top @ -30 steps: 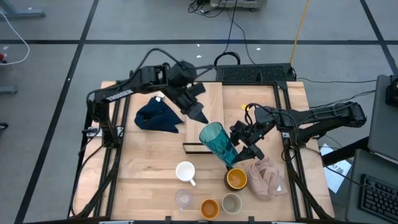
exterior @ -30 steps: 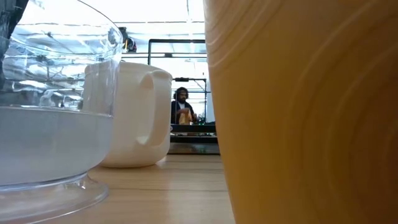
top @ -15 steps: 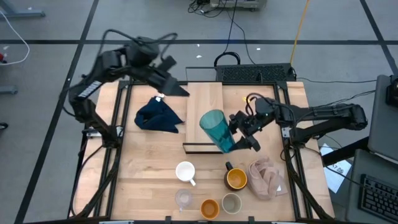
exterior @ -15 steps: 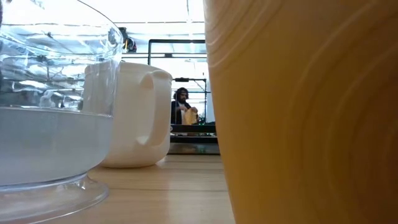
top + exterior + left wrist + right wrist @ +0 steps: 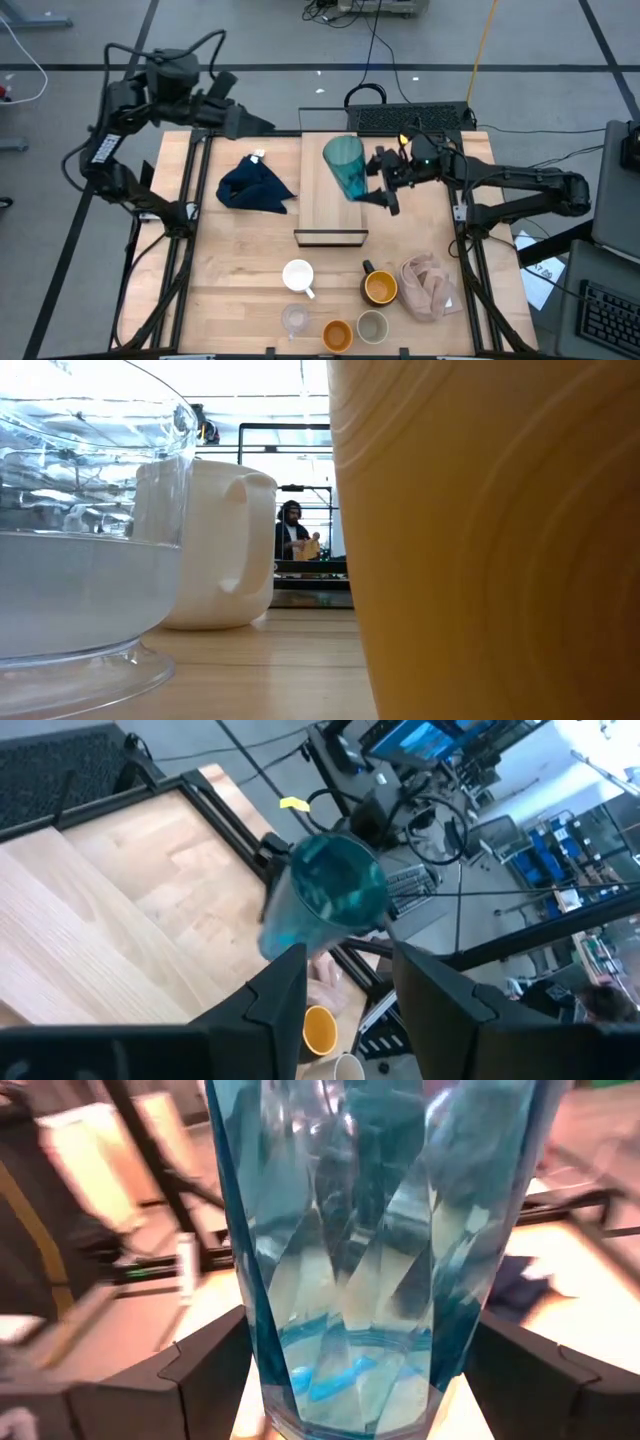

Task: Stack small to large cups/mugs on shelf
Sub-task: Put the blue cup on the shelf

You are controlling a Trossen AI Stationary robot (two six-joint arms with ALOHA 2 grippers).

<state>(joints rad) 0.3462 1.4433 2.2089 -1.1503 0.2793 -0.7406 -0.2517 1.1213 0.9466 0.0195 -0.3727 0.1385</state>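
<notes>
While the right gripper [image 5: 372,180] holds the tumbler [image 5: 345,167] over the far part of the shelf [image 5: 330,218], its two fingers [image 5: 215,1370] are spread just wide enough to clamp the tumbler's base from both sides. The right wrist view shows the teal ribbed glass [image 5: 370,1240] filling the gap between the dark pads, pressed against each. From above, the tumbler is tilted, its open mouth toward the far edge of the table [image 5: 230,280]; its base is well clear of the board.

The left gripper [image 5: 258,124] hangs near the table's far left corner, beyond the navy cloth [image 5: 256,186], well apart from the tumbler. Its fingers [image 5: 285,985] stand parted with nothing between them.

Near the front edge sit the white mug [image 5: 298,275], the black mug [image 5: 379,287], the clear glass [image 5: 294,319], the orange cup [image 5: 337,333] and the grey cup [image 5: 372,326], with the pink cloth [image 5: 428,286] just beside the black mug.
</notes>
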